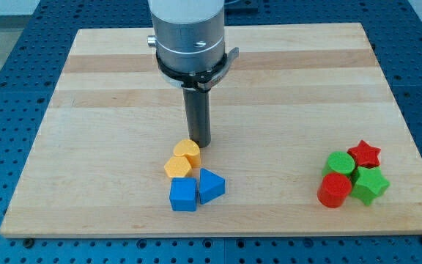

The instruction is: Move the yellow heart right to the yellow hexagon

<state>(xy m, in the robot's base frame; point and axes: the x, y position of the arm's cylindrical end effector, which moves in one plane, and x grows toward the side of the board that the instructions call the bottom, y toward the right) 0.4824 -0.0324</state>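
The rod's tip (200, 144) is set just beside the upper yellow block (187, 152), on its upper right; nothing is grasped, since only pushing is possible. The second yellow block (177, 167) is touched below-left of it. The upper one is the heart, the lower one the hexagon. Two blue blocks (196, 191) lie below.

A big wooden board (284, 81) fills most of the view — pale wood with long light and darker strips running side to side. Under it lies a blue table (6, 95) dotted with rows of small holes, showing on every side of the board. The light is bright and even — hardly any shadows.
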